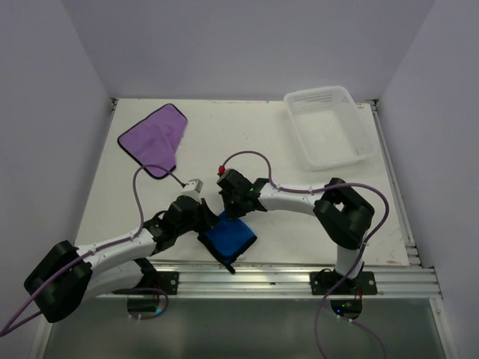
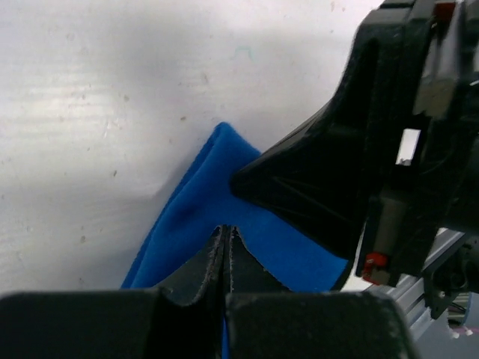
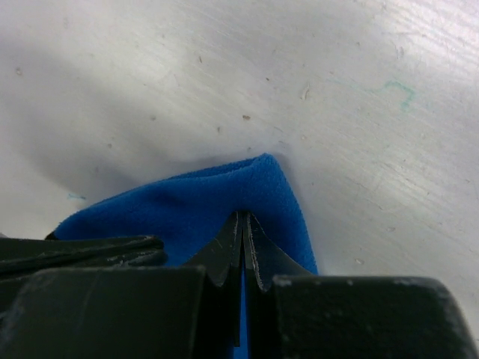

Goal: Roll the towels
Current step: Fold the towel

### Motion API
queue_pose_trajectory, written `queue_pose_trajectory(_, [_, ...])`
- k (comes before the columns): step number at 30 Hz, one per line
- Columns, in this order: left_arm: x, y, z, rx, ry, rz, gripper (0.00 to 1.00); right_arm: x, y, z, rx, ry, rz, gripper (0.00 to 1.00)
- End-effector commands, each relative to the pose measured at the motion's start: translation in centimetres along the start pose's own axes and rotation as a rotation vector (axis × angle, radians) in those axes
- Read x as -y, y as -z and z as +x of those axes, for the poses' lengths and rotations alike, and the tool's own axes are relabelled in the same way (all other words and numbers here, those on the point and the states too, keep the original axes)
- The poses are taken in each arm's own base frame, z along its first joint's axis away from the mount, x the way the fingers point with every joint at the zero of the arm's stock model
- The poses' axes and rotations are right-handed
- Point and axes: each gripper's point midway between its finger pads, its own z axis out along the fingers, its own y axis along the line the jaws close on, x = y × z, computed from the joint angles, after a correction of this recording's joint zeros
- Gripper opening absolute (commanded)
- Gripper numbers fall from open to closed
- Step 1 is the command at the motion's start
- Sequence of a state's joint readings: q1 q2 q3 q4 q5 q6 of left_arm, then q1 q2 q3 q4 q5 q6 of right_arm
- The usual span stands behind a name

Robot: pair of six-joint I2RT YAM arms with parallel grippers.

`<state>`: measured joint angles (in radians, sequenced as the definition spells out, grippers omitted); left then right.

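Left claw (image 2: 227,232) + right claw (image 3: 243,218) pinch fuzzy blue towel (image 1: 232,239) | purple towel (image 1: 153,138) flat

The blue towel (image 1: 232,239) was partly hidden under the right gripper (image 1: 228,211); wrist views cut off its lower part.

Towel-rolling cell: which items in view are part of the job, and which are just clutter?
Job:
blue towel, pinched by left gripper and right gripper
purple towel, lying flat, untouched

Lying about:
white basket, far right corner
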<state>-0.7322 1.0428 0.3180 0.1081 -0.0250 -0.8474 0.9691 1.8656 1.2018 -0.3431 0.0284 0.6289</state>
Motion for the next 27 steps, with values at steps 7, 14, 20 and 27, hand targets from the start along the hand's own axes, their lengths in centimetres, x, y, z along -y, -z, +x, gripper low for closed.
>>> queue_pose_trajectory(7, [-2.4, -1.2, 4.1, -0.055, 0.043, -0.037, 0.00, 0.1, -1.2, 0.8, -0.010, -0.020, -0.012, 0.00])
queue_pose_trajectory(14, [-2.8, -0.5, 5.2, -0.075, 0.036, -0.057, 0.00, 0.4, -1.0, 0.3, -0.002, -0.011, 0.012, 0.00])
queue_pose_trajectory(20, [-4.1, 0.1, 5.9, -0.071, 0.043, -0.096, 0.00, 0.7, -0.6, 0.3, -0.001, -0.012, 0.023, 0.20])
queue_pose_trajectory(27, [-4.8, 0.0, 6.2, -0.077, 0.042, -0.128, 0.00, 1.9, 1.8, 0.2, 0.035, -0.003, 0.050, 0.32])
